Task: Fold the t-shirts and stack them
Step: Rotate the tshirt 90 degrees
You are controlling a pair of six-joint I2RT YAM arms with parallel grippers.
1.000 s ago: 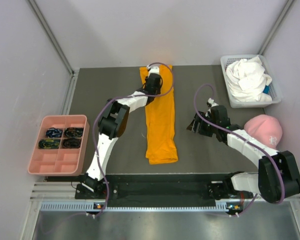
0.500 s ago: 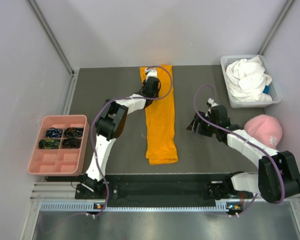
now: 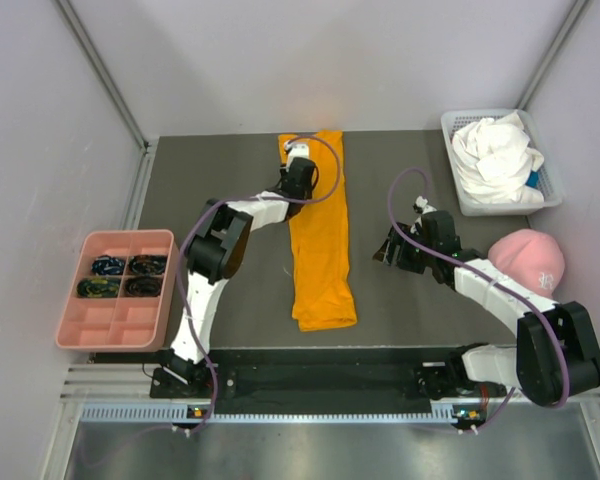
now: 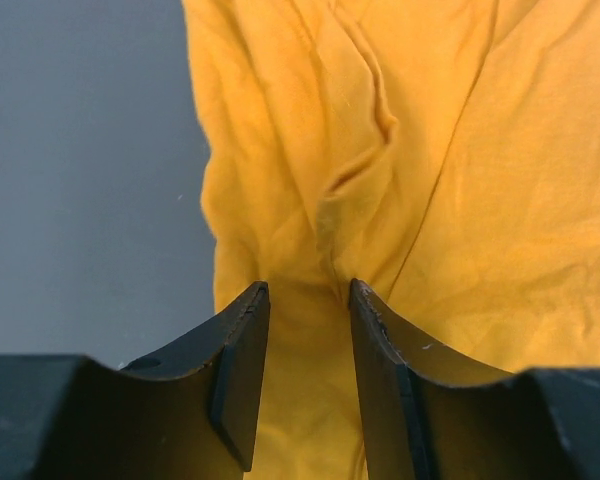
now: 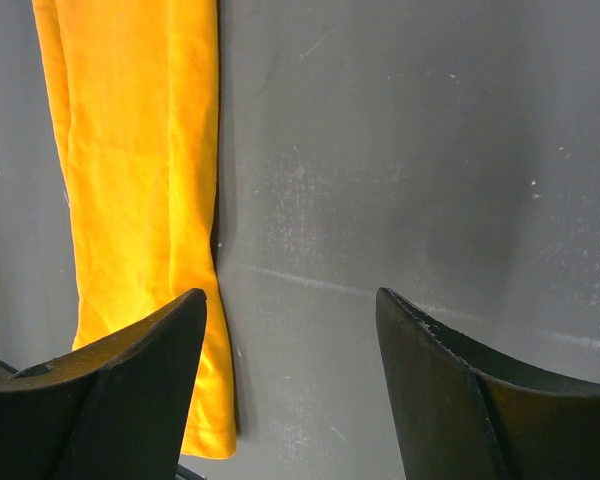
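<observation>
While the right gripper (image 5: 290,295) hovers wide open, the left gripper (image 4: 306,285), jaws narrowly parted at upper centre, should pinch every layer of the bright orange cotton t-shirt (image 3: 320,250).

The orange t-shirt (image 3: 320,240) is plain bright orange; the white t-shirt (image 3: 495,155) is plain white. The cap (image 3: 528,260) and tray (image 3: 115,330) are pink, the table (image 3: 200,170) dark grey.

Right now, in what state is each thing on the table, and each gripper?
orange shirt, folded into a long strip, lying flat
white shirt, crumpled in the basket
cap, dome up
tray, four compartments filled
left gripper, narrow gap over the orange shirt, grip unclear
right gripper, open, empty
</observation>
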